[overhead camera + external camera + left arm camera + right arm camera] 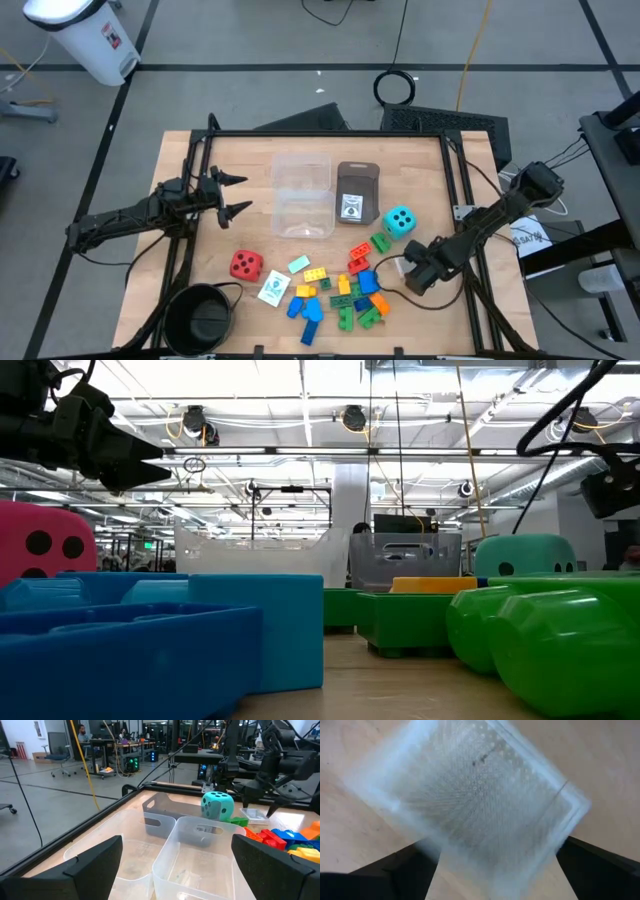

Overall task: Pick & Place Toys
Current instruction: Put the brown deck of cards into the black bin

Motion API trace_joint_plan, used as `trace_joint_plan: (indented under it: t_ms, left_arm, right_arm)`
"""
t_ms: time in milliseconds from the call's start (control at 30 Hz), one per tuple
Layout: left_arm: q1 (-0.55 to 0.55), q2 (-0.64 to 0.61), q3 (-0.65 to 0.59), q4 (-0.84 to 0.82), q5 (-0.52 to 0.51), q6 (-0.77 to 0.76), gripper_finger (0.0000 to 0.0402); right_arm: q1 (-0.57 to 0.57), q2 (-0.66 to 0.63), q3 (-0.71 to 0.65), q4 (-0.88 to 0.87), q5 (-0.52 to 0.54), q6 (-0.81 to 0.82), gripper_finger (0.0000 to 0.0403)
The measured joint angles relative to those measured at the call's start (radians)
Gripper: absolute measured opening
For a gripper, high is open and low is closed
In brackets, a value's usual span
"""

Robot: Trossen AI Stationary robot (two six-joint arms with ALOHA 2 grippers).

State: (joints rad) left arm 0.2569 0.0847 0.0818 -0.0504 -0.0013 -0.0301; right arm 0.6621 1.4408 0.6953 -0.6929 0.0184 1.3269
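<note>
Seen from above, we count nearly every toy loose on the wooden table (420, 160): the red die (246, 264) sits near the front, the teal die (400, 222) just beside the grey tray (357, 180), and the heap of small bricks (350, 292) lies between them, with a white green-printed card (273, 289) close to the red die. The clear plastic tub (303, 196) at mid-table looks empty of toys (one more printed card (352, 207) appears to rest in the grey tray, though we cannot be sure it lies flat inside). We judge the sorting barely begun, with both dice and the whole brick pile left to move.

Our left gripper (236, 195) hovers beside the clear tub, fingers spread wide and holding nothing; its wrist camera looks straight across the tub toward the teal die. Our right gripper (406, 268) sits low at the right edge of the brick pile, fingers (590, 870) also spread apart, poised over a small clear plastic box (480, 800) lying on the wood, not clamped on it. The round black bowl (200, 318) stands untouched at the front corner.
</note>
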Motion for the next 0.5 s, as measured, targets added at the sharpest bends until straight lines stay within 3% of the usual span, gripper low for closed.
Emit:
trace_joint_plan:
  t_ms: [267,500]
  left_arm:
    - [0.0,0.0,0.0,0.001,0.0,0.0,0.0379]
    - [0.0,0.0,0.0,0.001,0.0,0.0,0.0379]
  right_arm:
    - [0.001,-0.001,-0.01,0.013,0.002,-0.084,0.0375]
    - [0.004,0.003,-0.011,-0.092,0.026,-0.3,0.0375]
